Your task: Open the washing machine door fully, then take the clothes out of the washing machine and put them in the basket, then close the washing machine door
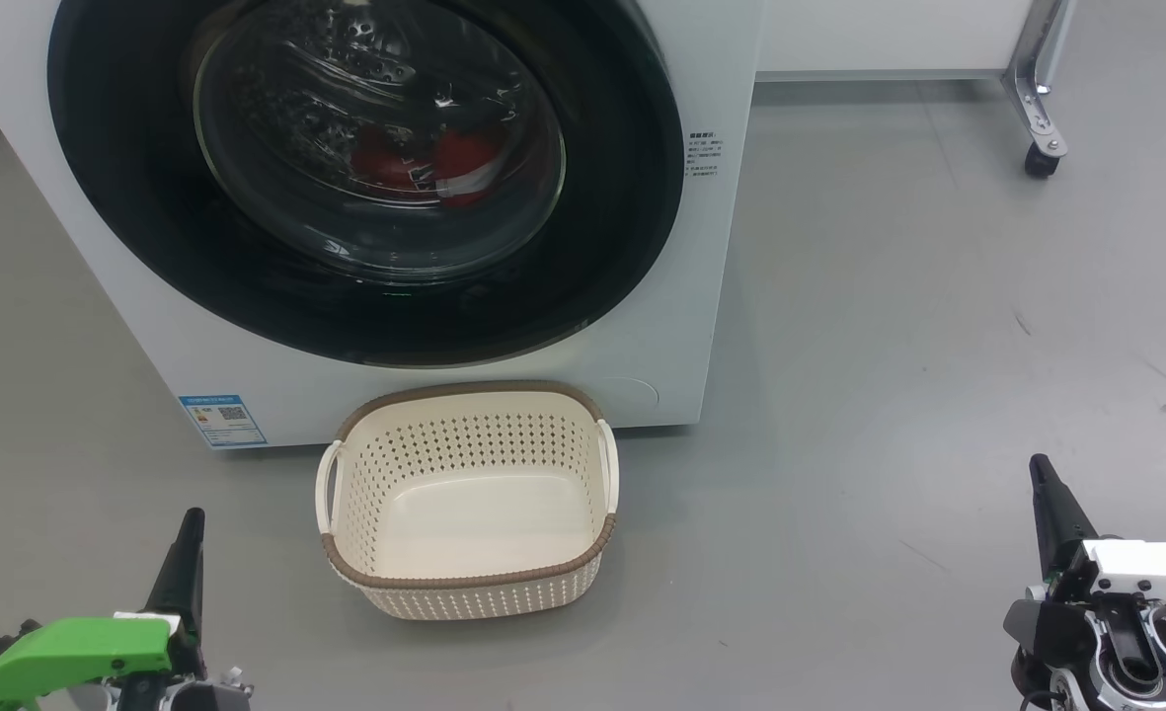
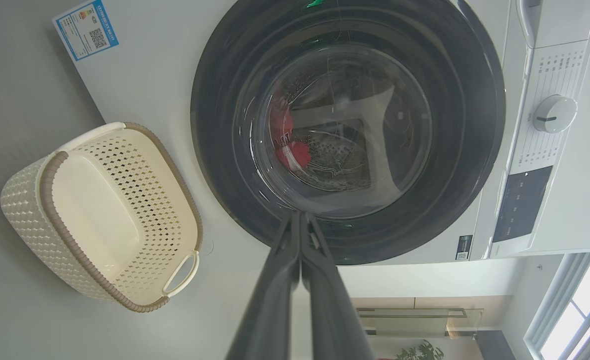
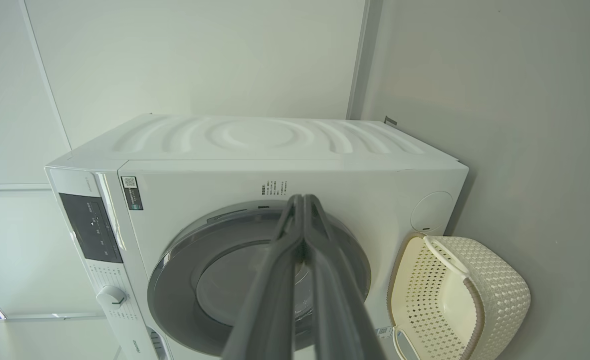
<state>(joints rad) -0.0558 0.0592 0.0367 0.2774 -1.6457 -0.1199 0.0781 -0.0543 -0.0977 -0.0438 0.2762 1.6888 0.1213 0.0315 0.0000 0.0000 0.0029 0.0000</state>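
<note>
Left gripper (image 1: 191, 523): jaws pressed together, holding nothing, low at left above the floor.

Blue label (image 1: 222, 420), washer (image 1: 681, 326) lower left corner: QR code; print too small to read.

Door (image 1: 148, 227): shut. Red clothes (image 1: 444, 163) lie in the drum behind the glass.

Basket (image 1: 464, 390): empty, on the floor just before the washer, below the door.

Sticker (image 1: 703, 156), right of the door: print illegible.

Right gripper (image 1: 1040, 464): jaws pressed together, holding nothing.

Left wrist view adds the dial (image 2: 553, 114) and dark panel (image 2: 522, 202). Right wrist view adds the rippled side panel (image 3: 255, 137).
</note>
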